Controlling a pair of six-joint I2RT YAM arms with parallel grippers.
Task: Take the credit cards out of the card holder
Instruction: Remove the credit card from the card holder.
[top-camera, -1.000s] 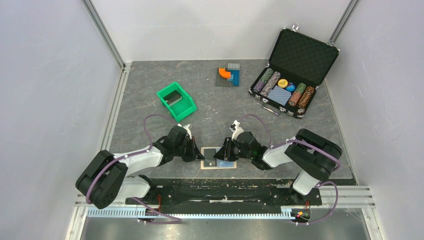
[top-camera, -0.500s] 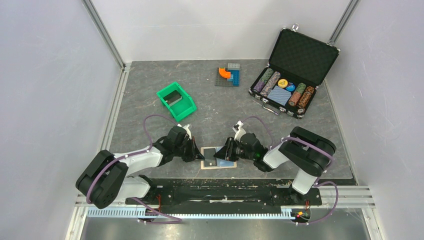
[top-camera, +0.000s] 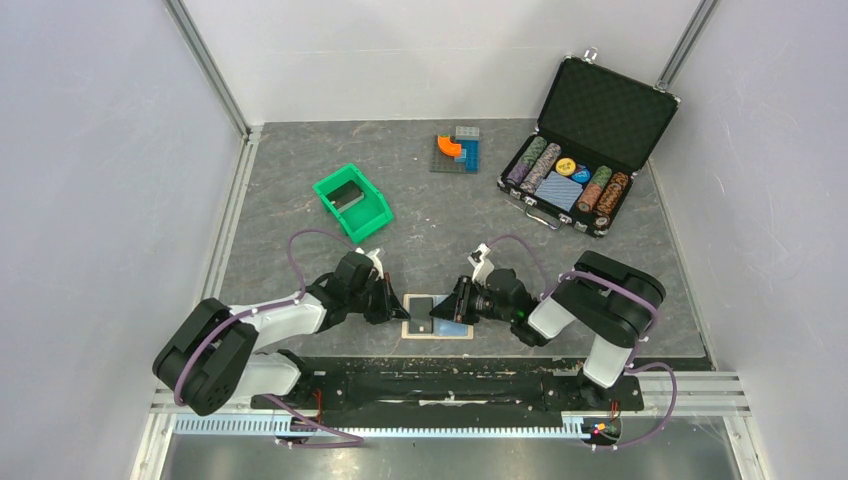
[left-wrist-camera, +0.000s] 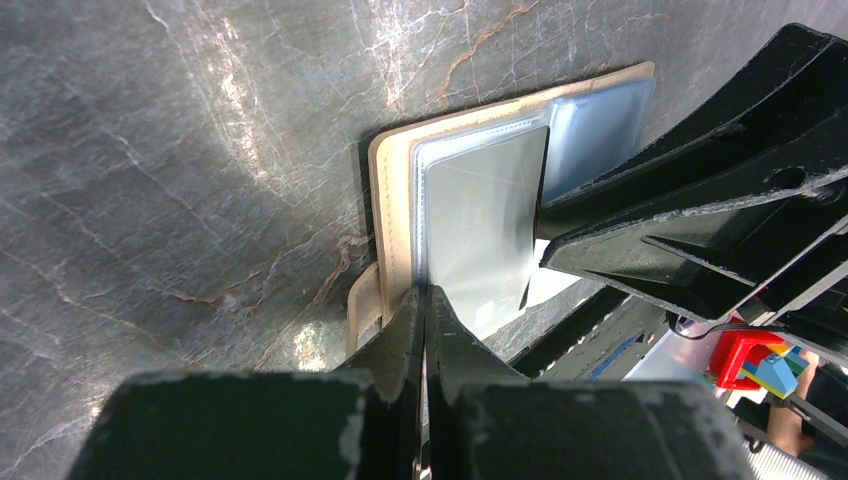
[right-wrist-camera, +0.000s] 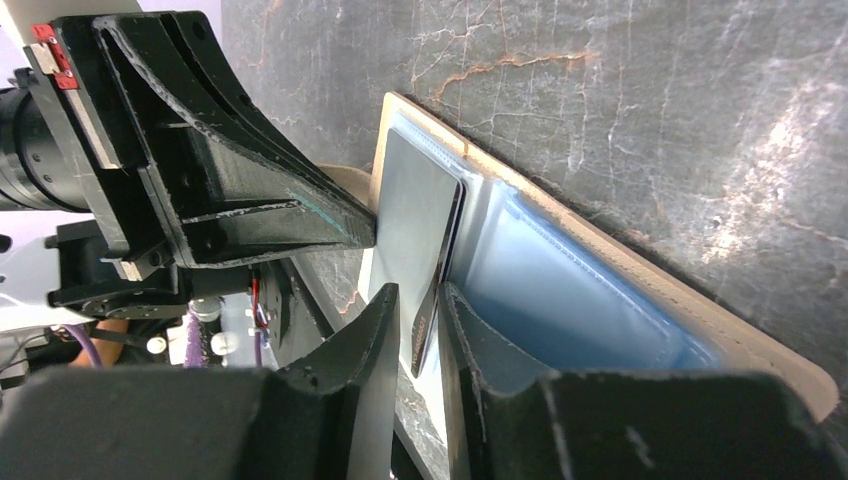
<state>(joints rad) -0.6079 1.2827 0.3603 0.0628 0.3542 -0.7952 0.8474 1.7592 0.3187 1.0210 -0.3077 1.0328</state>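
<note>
Right hand (right-wrist-camera: 420, 300) part open at thin glossy card (right-wrist-camera: 415, 225) (tan-edged holder (right-wrist-camera: 580, 300) lies flat).

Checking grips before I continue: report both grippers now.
Left gripper: closed, tips against the holder, holding nothing.
Right gripper: part open at a card's edge.

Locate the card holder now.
The card holder lies open in the top view, centre, by the table's near edge, between the left hand on its left rim and the right hand part open at a card.
</note>
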